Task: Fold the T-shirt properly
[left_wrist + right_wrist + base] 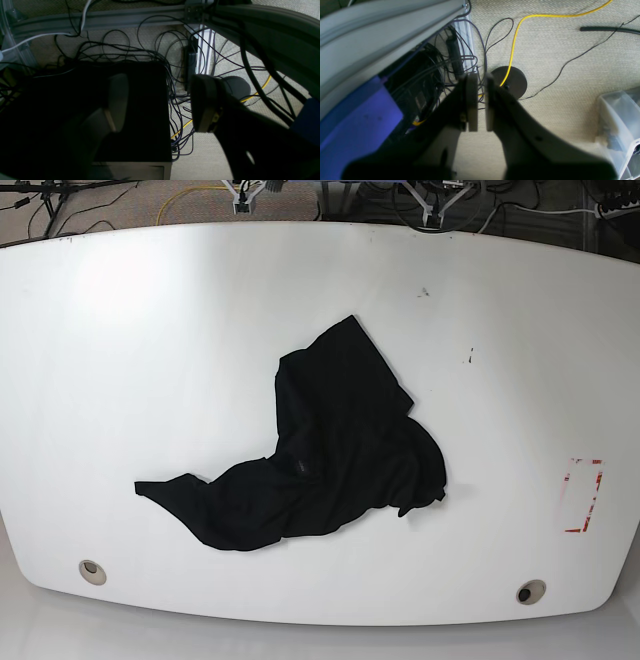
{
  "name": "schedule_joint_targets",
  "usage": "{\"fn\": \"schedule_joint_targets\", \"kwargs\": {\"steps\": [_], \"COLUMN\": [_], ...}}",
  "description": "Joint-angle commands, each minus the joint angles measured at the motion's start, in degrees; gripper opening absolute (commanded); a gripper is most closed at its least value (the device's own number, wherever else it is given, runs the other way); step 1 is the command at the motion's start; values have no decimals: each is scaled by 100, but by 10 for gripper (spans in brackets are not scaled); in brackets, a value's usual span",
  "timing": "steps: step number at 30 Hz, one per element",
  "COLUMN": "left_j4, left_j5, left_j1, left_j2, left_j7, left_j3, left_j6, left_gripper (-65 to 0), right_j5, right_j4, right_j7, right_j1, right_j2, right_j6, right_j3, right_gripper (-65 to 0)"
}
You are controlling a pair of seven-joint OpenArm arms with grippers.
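Crumpled T-shirt (320,450) at frame centre on counter (120,360), bare margin to every edge. Left gripper (157,102) part open, empty. Right gripper (482,105) nearly closed, empty.

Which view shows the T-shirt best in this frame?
The base view: the T-shirt lies crumpled and unfolded on the white table, seen whole from above. Neither wrist view shows it; both look down at floor and cables beyond the table edge.
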Motion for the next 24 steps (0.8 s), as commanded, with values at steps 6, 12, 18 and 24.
{"fn": "schedule_joint_targets", "kwargs": {"steps": [6,12,18,24], "left_j4": [0,-12,-12,-11], "left_j5": [-20,-30,-25,-43], "left_j1": [38,57,69,91], "left_j2": [6,-27,-32,-31], "left_j7": [-42,-72,-100,-117], "left_j3": [6,-55,-46,-47], "left_j6": [4,17,3,2], "left_gripper": [-294,-292,-288,-288], "right_j5": [3,-3,14,9], "right_j4": [10,48,28,59], "right_j7": [12,4,10,15], "right_j1": [-8,-42,-44,-67], "right_j2": [-16,-28,-27,-37], "right_j6": [61,53,54,52], "right_j3": [8,25,32,35], "right_gripper": [-604,-602,-604,-604]}}
